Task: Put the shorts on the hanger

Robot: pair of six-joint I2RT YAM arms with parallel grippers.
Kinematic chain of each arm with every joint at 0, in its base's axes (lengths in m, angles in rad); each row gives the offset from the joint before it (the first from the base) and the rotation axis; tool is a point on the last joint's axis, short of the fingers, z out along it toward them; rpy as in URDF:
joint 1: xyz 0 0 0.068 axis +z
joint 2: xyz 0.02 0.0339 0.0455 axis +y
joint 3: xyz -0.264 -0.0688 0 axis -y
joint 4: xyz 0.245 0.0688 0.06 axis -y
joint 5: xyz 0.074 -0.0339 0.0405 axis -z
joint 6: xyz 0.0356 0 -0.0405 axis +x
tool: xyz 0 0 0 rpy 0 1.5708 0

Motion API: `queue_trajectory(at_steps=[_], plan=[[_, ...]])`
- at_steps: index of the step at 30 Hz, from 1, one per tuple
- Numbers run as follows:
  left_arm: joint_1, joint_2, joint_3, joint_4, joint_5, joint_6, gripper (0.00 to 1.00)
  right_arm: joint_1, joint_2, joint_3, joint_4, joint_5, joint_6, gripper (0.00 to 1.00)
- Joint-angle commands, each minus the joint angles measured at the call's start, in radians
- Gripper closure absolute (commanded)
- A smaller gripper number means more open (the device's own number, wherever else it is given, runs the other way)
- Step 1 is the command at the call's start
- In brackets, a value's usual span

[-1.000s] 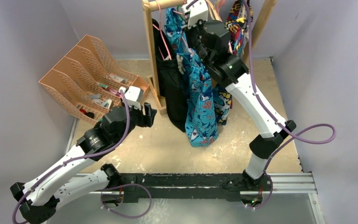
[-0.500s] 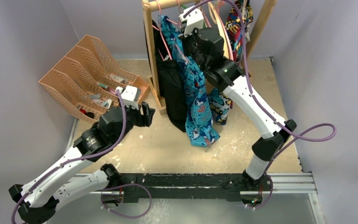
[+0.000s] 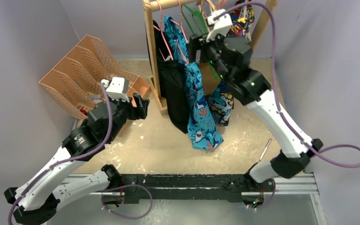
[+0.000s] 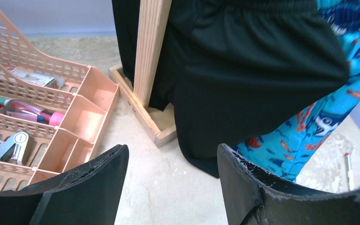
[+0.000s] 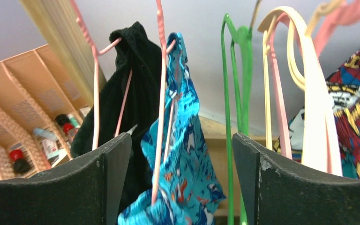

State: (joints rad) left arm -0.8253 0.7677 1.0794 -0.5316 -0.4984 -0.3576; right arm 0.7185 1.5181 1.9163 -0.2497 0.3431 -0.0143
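Hanging on the thin pink triangular hanger (image 5: 160, 70) from the wooden rack (image 3: 148, 51), the turquoise shark-print fabric shorts (image 3: 199, 112) are just ahead of the right gripper (image 5: 180, 138), whose jaws are spread and hold nothing. The left gripper (image 4: 171, 152), also spread, hovers beside the peach plastic organiser (image 3: 89, 61). Below is a scuffed beige tabletop (image 3: 168, 145), enclosed by pale lilac walls (image 3: 23, 33).

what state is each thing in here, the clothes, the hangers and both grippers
shorts, draped over the pink hanger, hanging down
pink hanger, upright, carrying the shorts
black garment, hanging beside the shorts
green hanger, hanging, nothing seen on it
comic-print garment, hanging at the rack's right end
left gripper, jaws open, empty
right gripper, jaws open, empty, facing the shorts
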Motion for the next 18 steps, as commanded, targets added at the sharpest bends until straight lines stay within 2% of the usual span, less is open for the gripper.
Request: queue_trajectory(at_steps=[1,5,11,18], plan=[[0.003,0.013,0.115,-0.025,-0.037,-0.063,0.3,-0.004,-0.162,-0.103,-0.026,-0.049,0.118,0.16],[0.003,0.03,0.168,-0.054,-0.031,-0.108,0.29,-0.005,-0.321,-0.204,-0.085,-0.097,0.175,0.01],[0.003,0.005,0.193,-0.061,-0.067,-0.183,0.29,-0.005,-0.511,-0.325,-0.205,-0.168,0.236,0.01],[0.003,-0.036,0.234,-0.051,0.009,-0.185,0.28,-0.005,-0.693,-0.429,-0.249,-0.244,0.347,0.01]])
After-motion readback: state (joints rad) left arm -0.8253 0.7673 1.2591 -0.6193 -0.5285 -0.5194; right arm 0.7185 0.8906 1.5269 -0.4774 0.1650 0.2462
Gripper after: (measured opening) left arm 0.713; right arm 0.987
